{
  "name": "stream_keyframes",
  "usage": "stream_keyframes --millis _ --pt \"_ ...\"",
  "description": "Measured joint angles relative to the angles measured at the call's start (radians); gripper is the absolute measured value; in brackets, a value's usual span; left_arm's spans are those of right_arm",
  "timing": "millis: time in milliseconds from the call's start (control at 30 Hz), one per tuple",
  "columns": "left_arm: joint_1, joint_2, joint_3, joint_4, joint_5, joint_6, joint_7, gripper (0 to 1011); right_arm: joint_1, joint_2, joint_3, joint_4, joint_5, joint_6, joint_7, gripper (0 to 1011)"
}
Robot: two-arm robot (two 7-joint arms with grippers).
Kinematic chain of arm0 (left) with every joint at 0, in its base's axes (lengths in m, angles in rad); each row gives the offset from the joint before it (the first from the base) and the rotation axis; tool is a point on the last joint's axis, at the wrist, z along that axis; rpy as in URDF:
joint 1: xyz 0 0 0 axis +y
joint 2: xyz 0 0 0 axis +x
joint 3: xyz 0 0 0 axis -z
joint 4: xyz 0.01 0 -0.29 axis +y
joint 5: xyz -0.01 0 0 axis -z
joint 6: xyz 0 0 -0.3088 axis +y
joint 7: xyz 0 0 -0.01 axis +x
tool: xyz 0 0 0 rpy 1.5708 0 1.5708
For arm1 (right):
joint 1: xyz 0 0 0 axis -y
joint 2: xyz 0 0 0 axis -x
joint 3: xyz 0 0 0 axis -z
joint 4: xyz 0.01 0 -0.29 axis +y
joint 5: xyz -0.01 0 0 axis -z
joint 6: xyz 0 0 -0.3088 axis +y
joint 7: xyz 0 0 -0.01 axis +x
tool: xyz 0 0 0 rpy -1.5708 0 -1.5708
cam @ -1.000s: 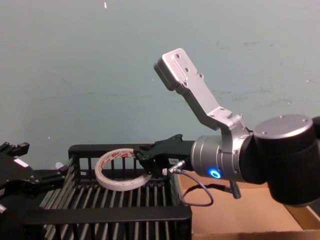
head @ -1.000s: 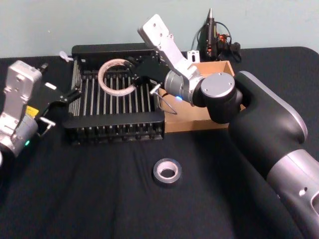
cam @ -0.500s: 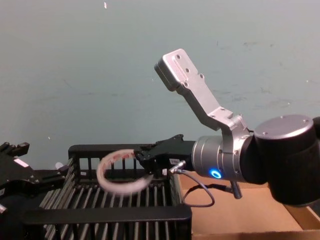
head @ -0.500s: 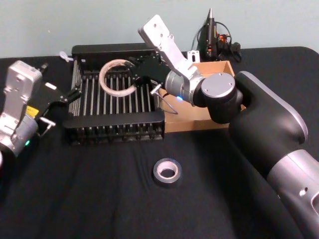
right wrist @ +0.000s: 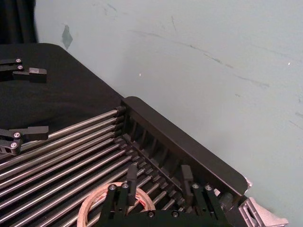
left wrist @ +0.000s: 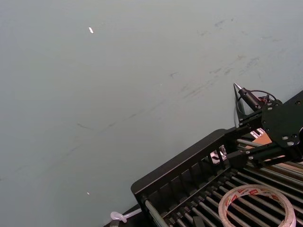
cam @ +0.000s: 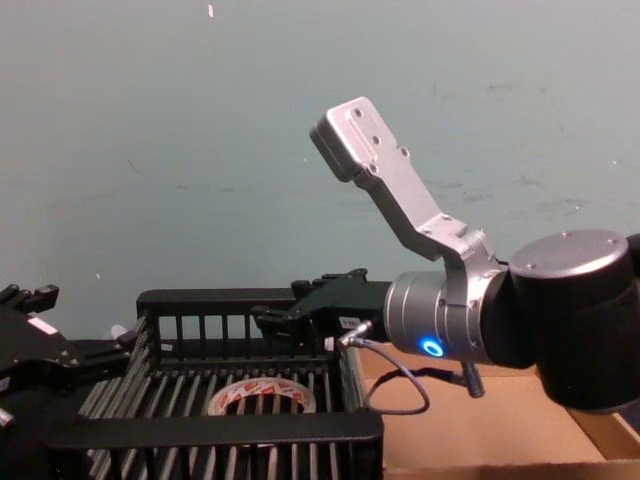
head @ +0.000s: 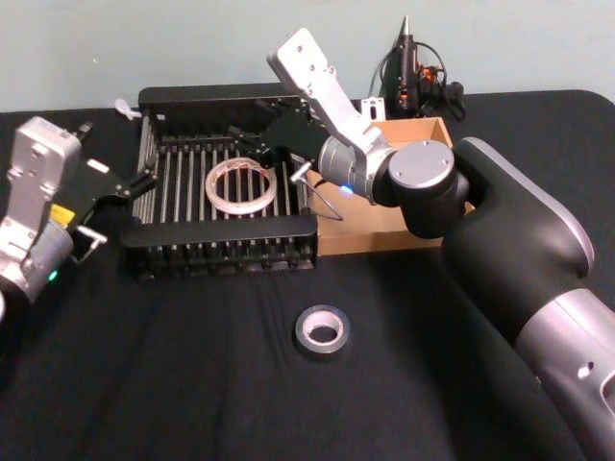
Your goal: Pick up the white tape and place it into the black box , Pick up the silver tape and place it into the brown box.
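Black cloth is covering the table (head: pixel 192 384). Inside the black box (head: pixel 226 98), the white tape (head: pixel 241 185) is lying flat on the slats. Above it the right gripper (head: pixel 252 143) is hanging, fingers spread and empty. Left of the box the left gripper (head: pixel 137 179) is waiting, fingers apart. In front of the box the silver tape (head: pixel 323 329) is lying; beside the box's right wall the brown box (head: pixel 380 223) is standing.

The black box (head: pixel 226 230) looks like matt black plastic with shiny metal-looking rods for a floor. White tape (head: pixel 240 186) has a glossy film look, the brown box (head: pixel 380 229) is plain dull cardboard, and the silver tape (head: pixel 322 330) has a satiny sheen.
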Motion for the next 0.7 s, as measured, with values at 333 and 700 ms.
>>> stream_keyframes --millis 333,700 --pt "0.0 0.0 0.0 0.0 0.0 0.0 0.0 1001 0.0 0.0 0.0 -0.001 0.001 0.001 0.001 872" --pt "0.0 0.0 0.0 0.0 0.0 0.0 0.0 1001 -0.03 0.029 0.03 -0.073 0.018 0.013 0.016 1000"
